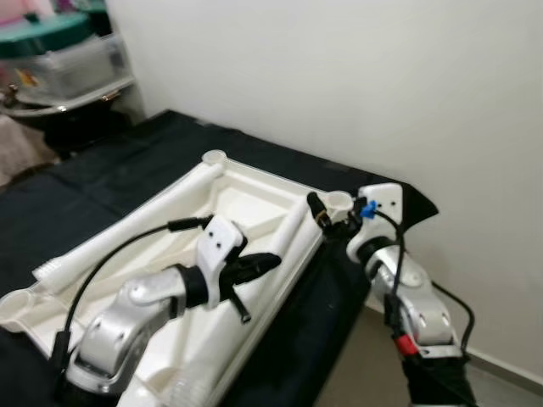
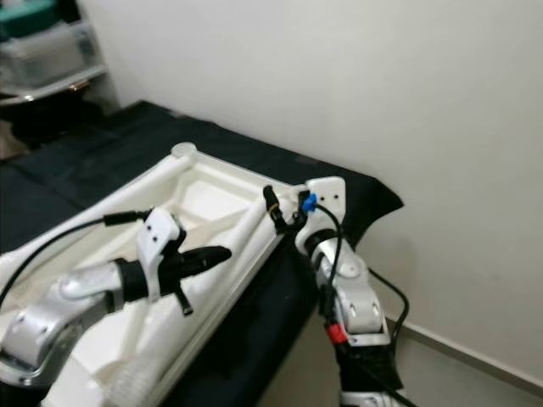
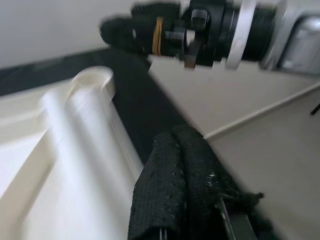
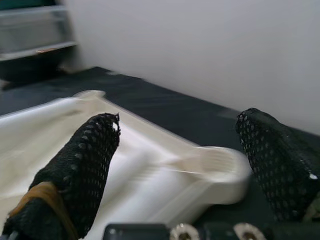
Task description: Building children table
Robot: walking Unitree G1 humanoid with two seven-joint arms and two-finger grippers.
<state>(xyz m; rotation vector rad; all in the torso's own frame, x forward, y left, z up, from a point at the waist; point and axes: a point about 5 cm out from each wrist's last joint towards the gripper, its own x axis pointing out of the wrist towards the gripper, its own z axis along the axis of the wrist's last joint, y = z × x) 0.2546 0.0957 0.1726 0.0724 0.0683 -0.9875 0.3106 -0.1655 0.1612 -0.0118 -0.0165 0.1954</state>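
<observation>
1. Furthest left, a white plastic leg [image 1: 127, 225] lies loose along the upturned white table top [image 1: 246, 199], which rests on a black cloth [image 1: 93, 174] over a raised surface. I judge the legs are not yet fitted.
2. My left gripper [image 1: 254, 267] hovers over the middle of the table top, next to a second leg [image 1: 288, 233] lying along its right edge. In the left wrist view its fingers [image 3: 175, 185] are pressed together with nothing between them.
3. At the far right corner sits a round leg socket [image 1: 338, 201]. My right gripper [image 1: 327, 219] is right beside it, and the right wrist view shows its fingers [image 4: 80, 165] spread wide, flanking the socket and holding nothing.
4. I read this as the leg-mounting step. Next I would need to grip the second leg, stand it upright and seat its threaded end in that socket.
</observation>
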